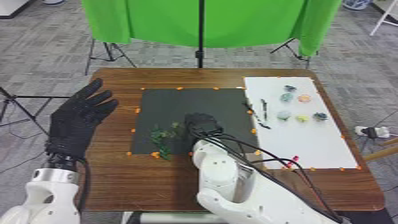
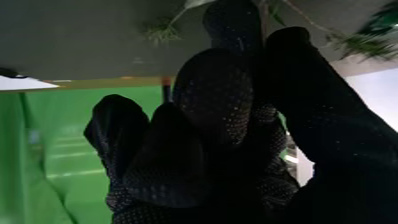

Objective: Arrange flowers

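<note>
Greenery (image 1: 161, 139) is laid by the mat (image 1: 191, 97)'s near-left corner, a stem (image 2: 264, 15) pinched by the right hand (image 1: 202, 124); the left hand (image 1: 73, 114) is held open over the table (image 1: 115, 185)'s left edge; neighbouring sprigs could be dragged askew if snagged.

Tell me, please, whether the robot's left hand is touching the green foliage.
Apart: the head view shows brown tabletop between the left hand and the green foliage.
</note>
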Available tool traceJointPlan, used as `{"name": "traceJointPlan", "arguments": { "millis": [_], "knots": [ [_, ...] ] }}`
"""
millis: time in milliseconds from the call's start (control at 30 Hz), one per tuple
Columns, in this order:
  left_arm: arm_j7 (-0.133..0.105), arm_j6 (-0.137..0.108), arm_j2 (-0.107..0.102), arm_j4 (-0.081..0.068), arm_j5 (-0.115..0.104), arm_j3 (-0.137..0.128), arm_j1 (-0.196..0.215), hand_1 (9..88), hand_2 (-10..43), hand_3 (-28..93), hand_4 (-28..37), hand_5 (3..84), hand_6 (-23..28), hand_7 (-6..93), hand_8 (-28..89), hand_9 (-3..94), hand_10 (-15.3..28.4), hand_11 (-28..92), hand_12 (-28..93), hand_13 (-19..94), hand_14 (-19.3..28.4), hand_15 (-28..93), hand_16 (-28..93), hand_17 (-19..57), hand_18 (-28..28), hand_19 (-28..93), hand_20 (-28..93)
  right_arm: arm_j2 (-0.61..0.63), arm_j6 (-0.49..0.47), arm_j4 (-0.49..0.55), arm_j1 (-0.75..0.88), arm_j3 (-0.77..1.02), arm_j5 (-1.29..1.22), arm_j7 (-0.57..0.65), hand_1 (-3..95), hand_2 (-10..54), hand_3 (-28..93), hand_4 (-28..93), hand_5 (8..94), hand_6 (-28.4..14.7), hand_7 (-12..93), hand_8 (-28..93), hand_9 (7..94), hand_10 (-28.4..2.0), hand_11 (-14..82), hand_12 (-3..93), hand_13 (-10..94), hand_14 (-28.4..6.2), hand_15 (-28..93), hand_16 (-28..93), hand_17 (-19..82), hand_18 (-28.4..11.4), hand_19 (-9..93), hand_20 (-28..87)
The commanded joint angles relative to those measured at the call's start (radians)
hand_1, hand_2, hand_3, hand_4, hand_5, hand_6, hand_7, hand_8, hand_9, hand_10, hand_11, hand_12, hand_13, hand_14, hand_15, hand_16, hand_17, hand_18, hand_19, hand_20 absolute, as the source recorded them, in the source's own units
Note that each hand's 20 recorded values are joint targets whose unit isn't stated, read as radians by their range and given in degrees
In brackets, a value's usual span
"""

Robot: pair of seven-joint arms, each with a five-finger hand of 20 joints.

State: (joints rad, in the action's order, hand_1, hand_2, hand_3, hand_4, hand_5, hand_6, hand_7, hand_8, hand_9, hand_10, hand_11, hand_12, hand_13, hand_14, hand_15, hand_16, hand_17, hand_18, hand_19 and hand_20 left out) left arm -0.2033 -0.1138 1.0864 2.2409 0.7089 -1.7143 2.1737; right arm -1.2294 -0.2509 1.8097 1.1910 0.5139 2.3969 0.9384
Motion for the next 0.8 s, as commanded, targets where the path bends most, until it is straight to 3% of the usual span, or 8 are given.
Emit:
{"name": "traceJointPlan", "arguments": {
  "millis": [33, 600, 800],
  "knots": [
    [0.028, 0.02, 0.003, -0.019, 0.009, 0.016, -0.023, 25.0, 5.8, 79, -22.5, 39.8, 9.1, 11.8, -8, 36.4, 20.3, 21, 13, 27, 28.0, 49, -6, -8.3, 28.4, 53, 13, -0.016, -0.005, -0.003, 0.002, -0.029, 0.02, 0.01, 44.2, -3.4, 71, -20, 93.7, -0.4, 30, -13, 93.2, -14.0, 51.4, 23.1, 85, -11.6, 85, 19, 47, -27.6, 93, 67],
    [0.019, 0.017, 0.013, -0.012, 0.008, 0.012, 0.003, 25.0, 5.8, 79, -21.9, 39.9, 9.2, 11.7, -8, 36.4, 20.3, 21, 14, 27, 28.1, 49, -5, -8.3, 28.4, 52, 14, 0.01, 0.036, 0.017, -0.01, -0.019, 0.064, 0.023, 38.6, -4.5, 68, -20, 93.7, -0.5, 30, -13, 92.6, -13.6, 51.7, 23.0, 84, -11.1, 85, 18, 48, -27.6, 93, 66],
    [0.004, 0.004, 0.026, -0.011, -0.001, -0.01, 0.038, 25.2, 5.9, 79, -21.9, 39.8, 9.1, 11.8, -8, 36.7, 20.2, 22, 14, 27, 28.0, 50, -5, -8.1, 28.4, 52, 14, 0.073, 0.149, 0.067, -0.017, 0.034, 0.063, 0.029, 37.0, -5.9, 70, -21, 93.7, -0.5, 31, -13, 92.8, -13.7, 52.1, 22.8, 84, -11.1, 85, 18, 48, -27.8, 93, 66]
  ]
}}
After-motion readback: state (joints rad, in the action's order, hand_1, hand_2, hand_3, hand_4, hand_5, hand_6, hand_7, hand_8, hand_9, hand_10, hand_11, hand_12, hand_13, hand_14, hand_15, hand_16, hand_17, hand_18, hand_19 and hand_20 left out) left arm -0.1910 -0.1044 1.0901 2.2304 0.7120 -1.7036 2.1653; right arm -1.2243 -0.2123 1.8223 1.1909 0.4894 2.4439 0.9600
